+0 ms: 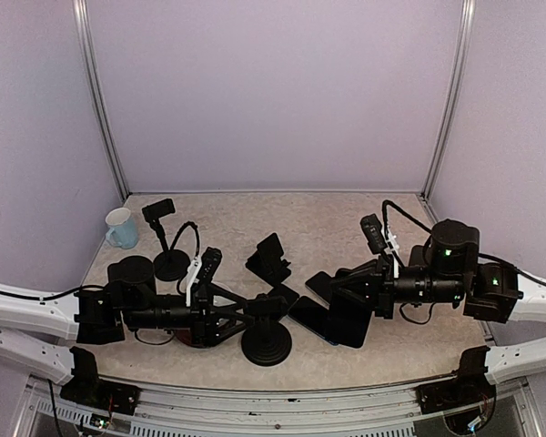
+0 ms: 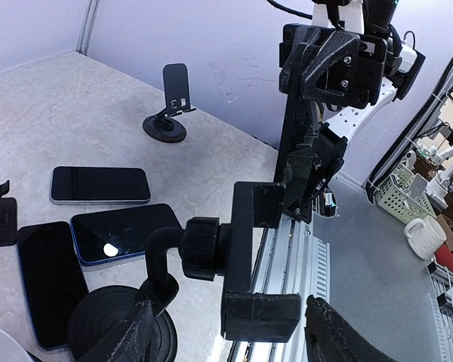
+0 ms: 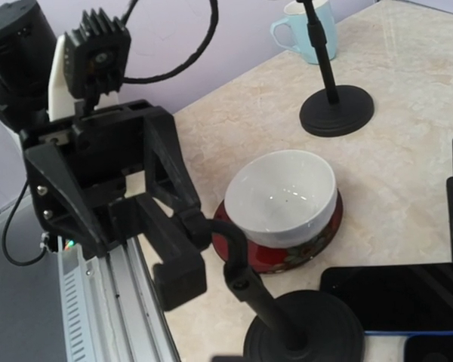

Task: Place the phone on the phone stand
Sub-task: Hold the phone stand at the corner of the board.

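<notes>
The black phone stand (image 1: 267, 339) has a round base and stands near the table's front middle. Its cradle (image 2: 258, 260) faces the table's front and is empty; it also shows in the right wrist view (image 3: 179, 276). My left gripper (image 1: 246, 314) is open, its fingers (image 2: 338, 338) straddling the cradle's foot without visibly clamping it. My right gripper (image 1: 346, 296) is shut on a dark phone (image 1: 349, 320), held upright on edge just right of the cradle. The phone shows edge-on in the left wrist view (image 2: 293, 143). The right fingers are out of the right wrist view.
Three more phones (image 2: 100, 184) (image 2: 121, 232) (image 2: 49, 279) lie flat behind the stand. A white bowl on a red plate (image 3: 283, 197) sits under my left arm. A folding stand (image 1: 269, 258), a tall stand (image 1: 164, 238) and a mug (image 1: 121, 228) are further back. Another small stand (image 2: 170, 105) is far right.
</notes>
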